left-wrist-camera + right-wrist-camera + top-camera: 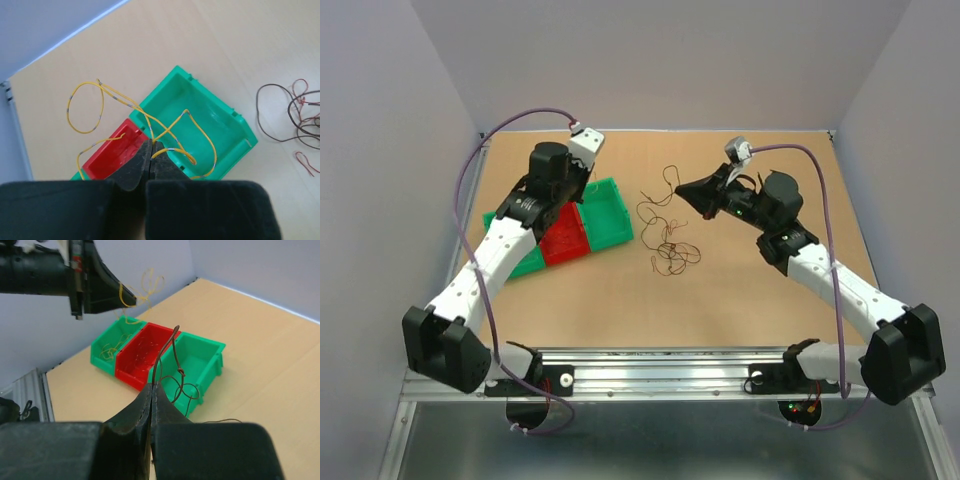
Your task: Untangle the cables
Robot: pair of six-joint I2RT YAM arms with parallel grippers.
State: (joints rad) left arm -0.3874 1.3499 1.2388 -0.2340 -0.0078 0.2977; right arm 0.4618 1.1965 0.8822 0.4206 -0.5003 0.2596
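My left fingers (150, 149) are pinching shut on a yellow strand (68, 107), holding it above the red bin (107, 150) and the green bin (235, 117), with its loops hanging loose. My right fingers (151, 390) are clamping shut on a dark brown strand (161, 352) that is curving up from the tips. The other cables (668, 250) are lying in loose curls on the worktop (740, 290), between my two arms and near the green bin.

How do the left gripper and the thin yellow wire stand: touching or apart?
Touching. Left wrist view: the left gripper is shut on the thin yellow wire, which emerges between its fingertips.
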